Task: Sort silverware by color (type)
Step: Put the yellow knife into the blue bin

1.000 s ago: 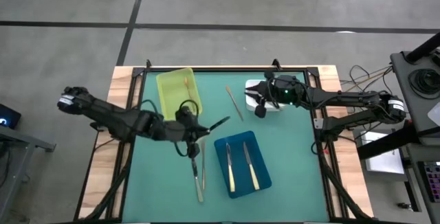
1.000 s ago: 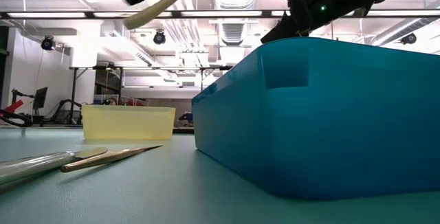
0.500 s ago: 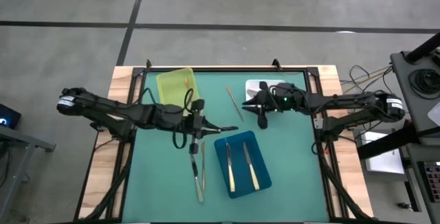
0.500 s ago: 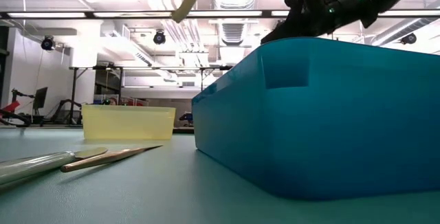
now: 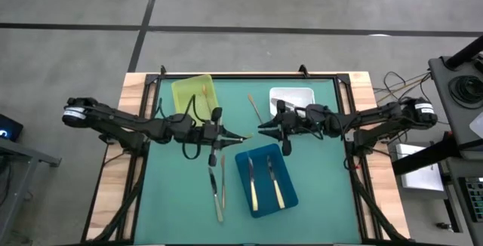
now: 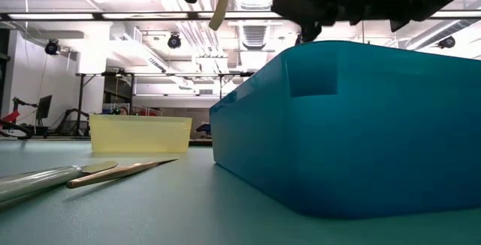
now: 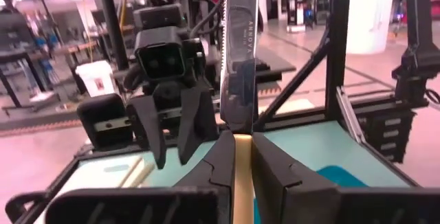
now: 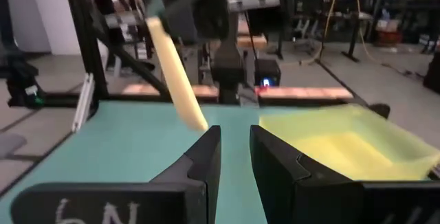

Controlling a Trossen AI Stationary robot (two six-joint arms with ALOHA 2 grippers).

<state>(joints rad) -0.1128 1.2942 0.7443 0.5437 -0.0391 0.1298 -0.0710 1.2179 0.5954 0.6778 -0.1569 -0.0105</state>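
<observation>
My left gripper hangs above the middle of the teal mat, shut on a knife with a silver blade and a cream-yellow handle. Facing it a short way off, my right gripper is open with nothing between its fingers; the handle's lower end hangs just in front of them. Two more cream-handled knives lie in the blue tray. Two pieces of silverware lie on the mat left of it, and a gold one lies farther back. My left gripper pinches the knife between its two fingers where the blade meets the cream handle. The fingers come level from the table's left and lie across the knife. The knife is lifted clear, nearly upright, blade up and handle hanging below.
The yellow tray at the back left holds a thin gold piece. The white tray stands at the back right, behind the right arm. In the low view the blue tray's wall fills the right half, with the yellow tray beyond.
Both grippers have come toward each other over the mat's middle. My left gripper has gone toward the table's right and rolled, bringing the knife from a flat slant to nearly upright. My right gripper has left the white tray and gone toward the table's front.
</observation>
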